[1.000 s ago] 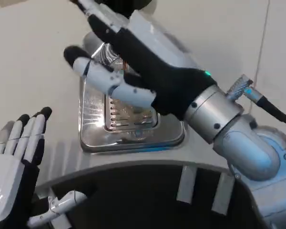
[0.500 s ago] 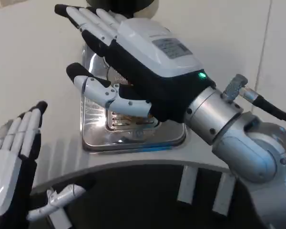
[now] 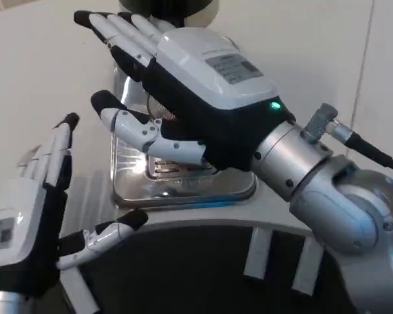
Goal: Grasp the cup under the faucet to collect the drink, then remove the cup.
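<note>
Left hand (image 3: 33,216) risen, open, beside drip tray (image 3: 183,186); cup unseen.

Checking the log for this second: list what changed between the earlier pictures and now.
The right hand turned its white back up and spread flat above the drip tray. The left hand rose and came in toward the tray, fingers straight, thumb out. Neither took hold of anything. The tray stayed where it was.

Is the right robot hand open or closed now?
Open: the right robot hand hovers over the metal drip tray, fingers spread, holding nothing.
</note>
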Available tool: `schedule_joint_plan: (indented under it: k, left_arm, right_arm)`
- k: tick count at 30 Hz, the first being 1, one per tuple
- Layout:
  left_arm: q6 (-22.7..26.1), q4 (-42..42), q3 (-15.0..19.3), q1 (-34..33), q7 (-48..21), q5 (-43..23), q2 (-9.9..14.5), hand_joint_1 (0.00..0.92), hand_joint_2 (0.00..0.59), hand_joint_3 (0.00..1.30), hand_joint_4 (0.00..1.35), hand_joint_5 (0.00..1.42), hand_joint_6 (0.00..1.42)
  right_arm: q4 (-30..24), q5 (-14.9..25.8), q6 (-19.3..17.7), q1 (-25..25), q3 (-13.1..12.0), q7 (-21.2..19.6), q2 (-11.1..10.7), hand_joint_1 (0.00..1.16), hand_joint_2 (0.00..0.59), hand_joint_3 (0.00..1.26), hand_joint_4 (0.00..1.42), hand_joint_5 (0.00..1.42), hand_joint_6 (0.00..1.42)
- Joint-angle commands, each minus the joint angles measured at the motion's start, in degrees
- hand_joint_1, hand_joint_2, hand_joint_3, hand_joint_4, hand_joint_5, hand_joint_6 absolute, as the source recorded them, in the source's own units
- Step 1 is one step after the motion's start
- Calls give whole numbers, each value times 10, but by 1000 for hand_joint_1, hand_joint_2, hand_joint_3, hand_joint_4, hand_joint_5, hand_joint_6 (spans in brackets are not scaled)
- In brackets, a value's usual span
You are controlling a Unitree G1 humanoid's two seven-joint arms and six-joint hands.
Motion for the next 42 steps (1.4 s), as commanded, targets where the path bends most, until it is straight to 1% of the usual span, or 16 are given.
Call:
schedule_joint_plan:
  k: [1, 4, 5, 9, 18, 24, 34, 40, 42]
  left_arm:
    - [-5, 27, -14, -23, 1, -7, -6, 98, 43, 0, 0, 112, 128]
    - [-8, 46, -20, -42, -1, -14, -7, 104, 43, 0, 0, 112, 129]
    - [-8, 51, -22, -48, -1, -16, -7, 120, 43, 0, 0, 112, 130]
    - [-10, 69, -33, -75, 4, -14, -12, 127, 43, 0, 0, 112, 130]
    - [-11, 112, -55, -121, 9, -17, -32, 129, 42, 0, 0, 117, 131]
    - [-16, 138, -64, -143, 14, -18, -37, 130, 42, 0, 0, 125, 132]
    - [-14, 171, -79, -170, 17, -26, -42, 138, 40, 0, 0, 134, 135]
    - [-16, 188, -86, -184, 18, -27, -43, 141, 40, 0, 0, 135, 137]
    - [-17, 195, -89, -191, 19, -26, -43, 142, 40, 0, 0, 135, 138]
  right_arm:
    - [3, 0, 5, 18, 9, 33, 3, 0, 538, 0, 0, 0, 0]
    - [0, -1, 2, 18, 8, 34, 6, 0, 538, 0, 0, 0, 0]
    - [0, -2, 2, 18, 7, 36, 6, 0, 539, 0, 0, 0, 0]
    - [0, -6, 2, 16, 5, 44, 4, 0, 544, 0, 0, 0, 0]
    - [5, -6, 0, 11, 2, 55, 2, 0, 547, 0, 0, 0, 0]
    - [8, -4, -5, 12, -8, 57, -3, 0, 547, 0, 0, 0, 0]
    - [9, 0, -9, 15, -18, 55, 1, 0, 546, 0, 0, 0, 0]
    - [-5, 3, -13, 29, -34, 39, 1, 0, 554, 0, 0, 0, 0]
    - [-15, 5, -9, 40, -47, 30, 2, 0, 559, 0, 0, 0, 0]
